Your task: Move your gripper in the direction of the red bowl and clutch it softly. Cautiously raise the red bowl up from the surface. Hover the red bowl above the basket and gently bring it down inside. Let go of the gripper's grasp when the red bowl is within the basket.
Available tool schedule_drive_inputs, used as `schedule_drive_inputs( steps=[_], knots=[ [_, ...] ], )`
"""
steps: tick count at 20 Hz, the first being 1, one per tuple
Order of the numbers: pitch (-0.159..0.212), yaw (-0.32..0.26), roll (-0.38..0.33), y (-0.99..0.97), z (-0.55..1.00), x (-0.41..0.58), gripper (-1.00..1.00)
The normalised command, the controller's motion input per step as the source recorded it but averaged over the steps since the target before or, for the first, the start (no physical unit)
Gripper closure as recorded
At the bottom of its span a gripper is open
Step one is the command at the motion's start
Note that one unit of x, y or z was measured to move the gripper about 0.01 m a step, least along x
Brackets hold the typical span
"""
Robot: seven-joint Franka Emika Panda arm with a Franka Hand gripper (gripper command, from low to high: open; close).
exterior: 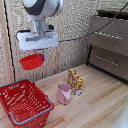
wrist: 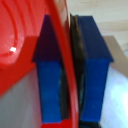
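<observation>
My white gripper [exterior: 39, 52] hangs high above the wooden floor, shut on the rim of the red bowl [exterior: 31, 61]. The bowl dangles tilted under the hand, well clear of the surface. In the wrist view the two blue fingers [wrist: 50, 75] pinch the thin red wall of the bowl [wrist: 20, 35] between them. The red basket [exterior: 22, 101] with its grey-blue rim handle sits on the floor below, at the exterior view's lower left. The bowl hovers roughly above the basket's far edge.
A pink cup [exterior: 63, 93] stands on the floor to the exterior view's right of the basket. A yellow-red snack bag [exterior: 75, 79] stands just beyond the cup. A dark wooden drawer cabinet [exterior: 109, 45] fills the exterior view's right side. A wicker wall lies behind.
</observation>
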Motion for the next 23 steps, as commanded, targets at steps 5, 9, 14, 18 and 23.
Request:
schedule_drive_inputs(
  steps=[5,9,14,18,23],
  knots=[
    [-0.053,0.033,-0.045,0.49,-0.37,0.066,1.0],
    [0.009,0.015,-0.032,0.37,-0.33,0.004,1.0],
    [0.0,0.0,-0.009,0.13,-0.37,-0.018,-1.0],
    [0.006,0.022,0.0,0.01,-0.09,0.221,-1.0],
    [0.099,-0.013,0.057,-0.19,0.37,0.236,-1.0]
  ],
)
